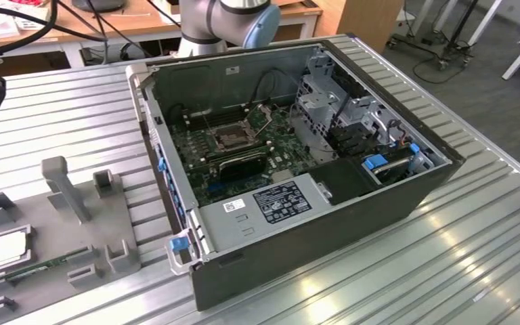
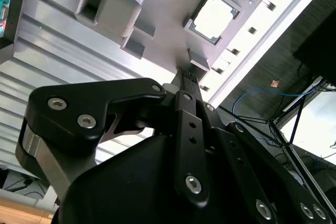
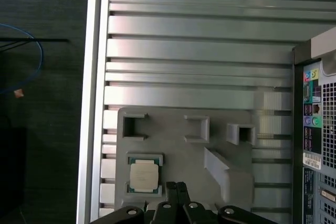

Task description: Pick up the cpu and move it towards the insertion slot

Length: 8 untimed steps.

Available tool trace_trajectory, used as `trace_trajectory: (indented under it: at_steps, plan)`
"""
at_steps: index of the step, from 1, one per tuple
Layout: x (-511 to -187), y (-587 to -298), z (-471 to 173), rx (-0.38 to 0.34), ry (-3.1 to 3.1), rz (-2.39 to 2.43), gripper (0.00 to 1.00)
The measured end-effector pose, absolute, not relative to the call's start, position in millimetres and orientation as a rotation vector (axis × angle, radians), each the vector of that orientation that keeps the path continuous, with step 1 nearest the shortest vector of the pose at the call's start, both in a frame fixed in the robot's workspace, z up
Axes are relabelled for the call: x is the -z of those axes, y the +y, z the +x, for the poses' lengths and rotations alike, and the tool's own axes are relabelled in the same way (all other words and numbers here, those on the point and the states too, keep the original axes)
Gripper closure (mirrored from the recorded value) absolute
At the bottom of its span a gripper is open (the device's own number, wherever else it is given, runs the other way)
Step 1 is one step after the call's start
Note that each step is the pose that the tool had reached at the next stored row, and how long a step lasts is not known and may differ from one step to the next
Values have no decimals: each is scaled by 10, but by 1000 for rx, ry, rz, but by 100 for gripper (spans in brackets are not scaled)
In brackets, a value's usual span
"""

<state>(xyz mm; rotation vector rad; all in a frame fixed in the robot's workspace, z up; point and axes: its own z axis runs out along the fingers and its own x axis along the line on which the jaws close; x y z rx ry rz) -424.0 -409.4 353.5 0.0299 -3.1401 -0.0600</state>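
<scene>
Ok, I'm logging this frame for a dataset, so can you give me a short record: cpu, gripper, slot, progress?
cpu: lies flat in a recess of the grey tray, not gripped
gripper: shut, holding nothing, apart from the cpu
insertion slot: on the green board inside the open computer case, away from the tray
memory stick: on the tray beside the cpu
progress: cpu not yet picked up
</scene>
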Motion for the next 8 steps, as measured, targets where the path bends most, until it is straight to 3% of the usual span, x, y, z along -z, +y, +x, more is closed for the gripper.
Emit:
trace_trajectory:
  at_steps: [8]
  plan:
    - [-3526, -4094, -4397, 60, -3140, 30, 89]
